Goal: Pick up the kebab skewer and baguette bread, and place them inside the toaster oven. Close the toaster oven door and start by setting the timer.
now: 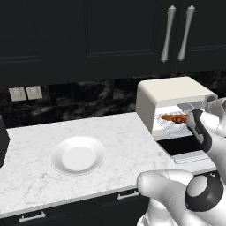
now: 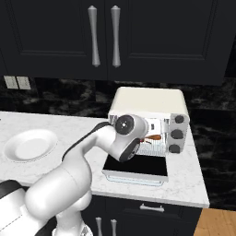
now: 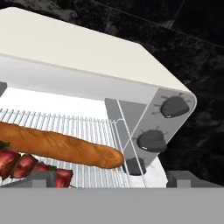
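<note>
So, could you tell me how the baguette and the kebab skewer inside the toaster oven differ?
The baguette bread is one long, smooth, orange-brown loaf; the kebab skewer is a row of dark red chunks. The baguette reaches further toward the knobs than the skewer. Both lie side by side on the wire rack in the toaster oven.

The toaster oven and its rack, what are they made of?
The toaster oven looks like smooth cream-painted metal or plastic; its flat matte shell leaves that open. The wire rack looks like shiny metal: thin pale parallel bars. All of it is computer-drawn.
</note>
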You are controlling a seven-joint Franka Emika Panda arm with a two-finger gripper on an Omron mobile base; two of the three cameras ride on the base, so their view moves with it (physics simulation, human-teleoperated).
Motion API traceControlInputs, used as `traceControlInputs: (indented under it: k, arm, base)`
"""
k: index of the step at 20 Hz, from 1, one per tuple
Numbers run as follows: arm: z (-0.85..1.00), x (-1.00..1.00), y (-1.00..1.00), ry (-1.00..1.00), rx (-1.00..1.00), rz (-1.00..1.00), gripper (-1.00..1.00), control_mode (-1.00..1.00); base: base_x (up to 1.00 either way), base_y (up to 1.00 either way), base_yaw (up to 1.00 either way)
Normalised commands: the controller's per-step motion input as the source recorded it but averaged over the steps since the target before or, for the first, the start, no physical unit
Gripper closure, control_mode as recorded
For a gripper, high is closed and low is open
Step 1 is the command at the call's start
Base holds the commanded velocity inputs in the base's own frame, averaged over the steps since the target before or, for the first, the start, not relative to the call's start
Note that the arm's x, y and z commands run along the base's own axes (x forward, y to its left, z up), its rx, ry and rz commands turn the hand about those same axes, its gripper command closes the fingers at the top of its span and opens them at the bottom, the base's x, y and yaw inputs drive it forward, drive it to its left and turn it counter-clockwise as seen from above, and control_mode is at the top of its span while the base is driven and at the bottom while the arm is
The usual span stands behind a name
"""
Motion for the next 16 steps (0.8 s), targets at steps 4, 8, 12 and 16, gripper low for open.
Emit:
traceControlInputs:
  k: [4, 8, 12, 16]
  arm:
    - [-0.47, 0.0, 0.0, -0.13, 0.0, 0.0, -1.0, -1.0]
    - [-0.21, 0.0, -0.07, -0.12, 0.0, 0.02, -1.0, -1.0]
    - [-0.31, -0.09, -0.02, -0.15, 0.0, 0.02, -1.0, -1.0]
    - [-0.22, -0.1, 0.02, -0.1, 0.05, 0.0, -1.0, -1.0]
  base:
    - [0.0, 0.0, 0.0]
    - [0.0, 0.0, 0.0]
    - [0.0, 0.0, 0.0]
    - [0.0, 0.0, 0.0]
